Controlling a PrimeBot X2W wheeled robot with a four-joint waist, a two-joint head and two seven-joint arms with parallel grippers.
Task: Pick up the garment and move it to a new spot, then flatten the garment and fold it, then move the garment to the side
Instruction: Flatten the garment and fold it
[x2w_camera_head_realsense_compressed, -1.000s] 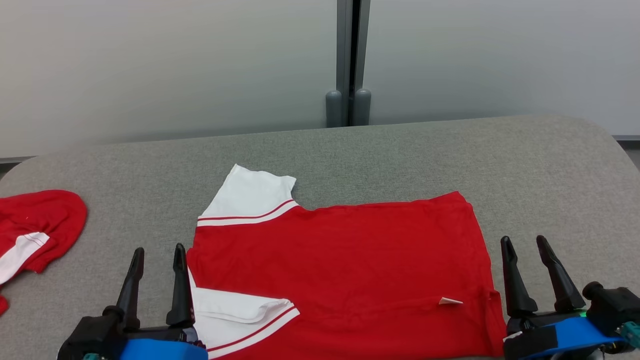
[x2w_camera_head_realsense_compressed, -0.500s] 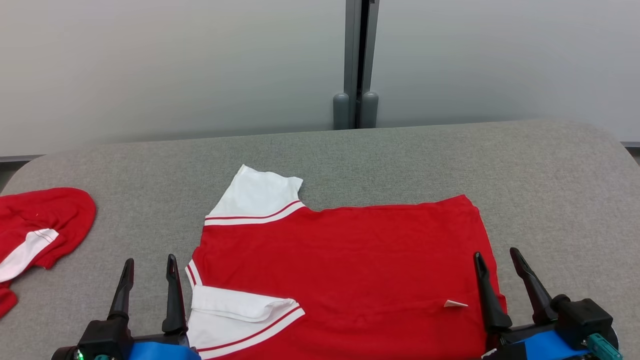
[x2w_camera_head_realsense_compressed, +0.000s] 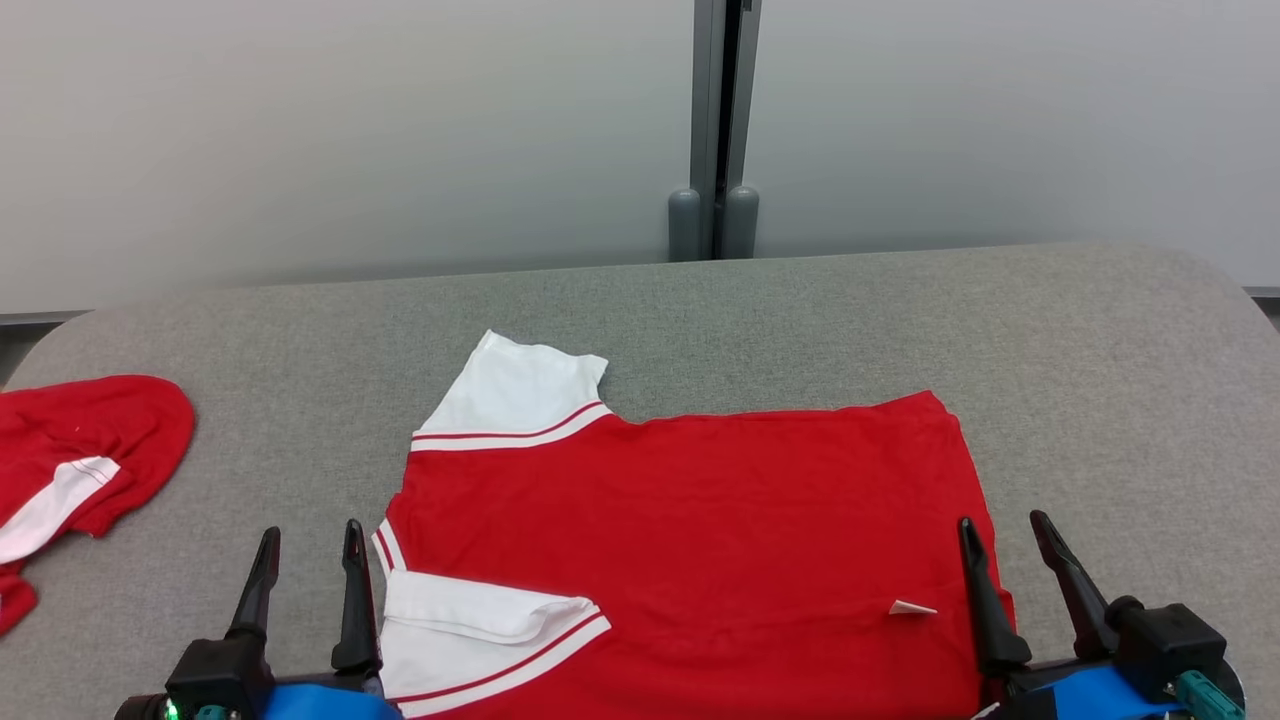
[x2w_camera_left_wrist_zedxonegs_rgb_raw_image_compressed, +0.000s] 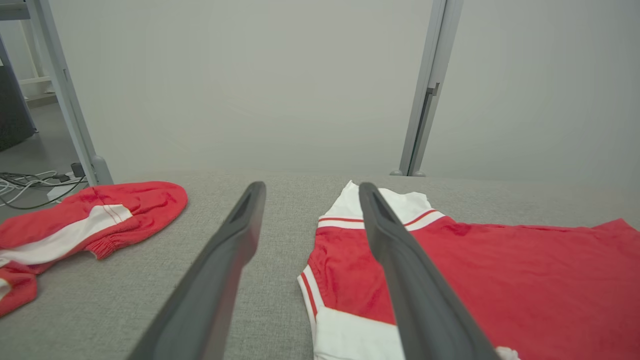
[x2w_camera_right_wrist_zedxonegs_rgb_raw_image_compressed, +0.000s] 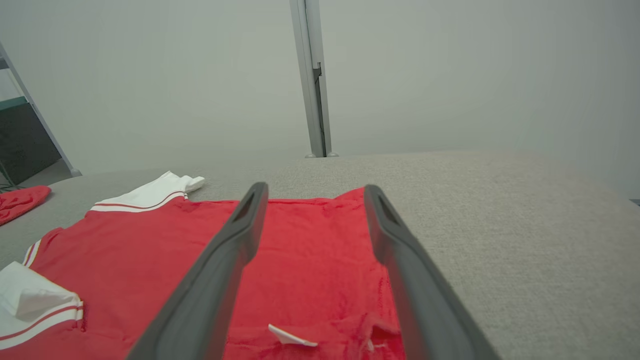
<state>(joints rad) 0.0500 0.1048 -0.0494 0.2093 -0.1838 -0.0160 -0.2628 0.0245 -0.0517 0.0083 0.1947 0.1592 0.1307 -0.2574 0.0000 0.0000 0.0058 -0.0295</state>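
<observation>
Risk assessment: the red shirt (x2w_camera_head_realsense_compressed: 690, 520) lies spread along the near edge of the grey surface (x2w_camera_head_realsense_compressed: 800, 320), shoulders toward the left edge and hem toward the right, with its far white sleeve (x2w_camera_head_realsense_compressed: 515, 395) flat and its near white sleeve (x2w_camera_head_realsense_compressed: 480, 625) doubled back over the body. That near sleeve is loose, and in my judgement any lift or drag from the shoulder end would flip it open and spoil the lay. The left gripper (x2w_camera_head_realsense_compressed: 311, 530) stands mostly over bare surface, only its inner finger beside the shoulder edge; a closure from there is likely to miss the cloth or catch a single layer. The right gripper (x2w_camera_head_realsense_compressed: 1002, 520) straddles the hem corner, near the small white tag (x2w_camera_head_realsense_compressed: 912, 607); a shallow pinch there could take one layer only, and the hem looks rucked in the right wrist view, so a pull may set a crease. Uneven pull between the two arms would skew the shirt. A second red garment (x2w_camera_head_realsense_compressed: 90, 450) lies crumpled at the left edge, well apart, and need not be disturbed. Both grippers have their fingers spread wide and grasp nothing; whether any fingertip touches cloth cannot be told.
</observation>
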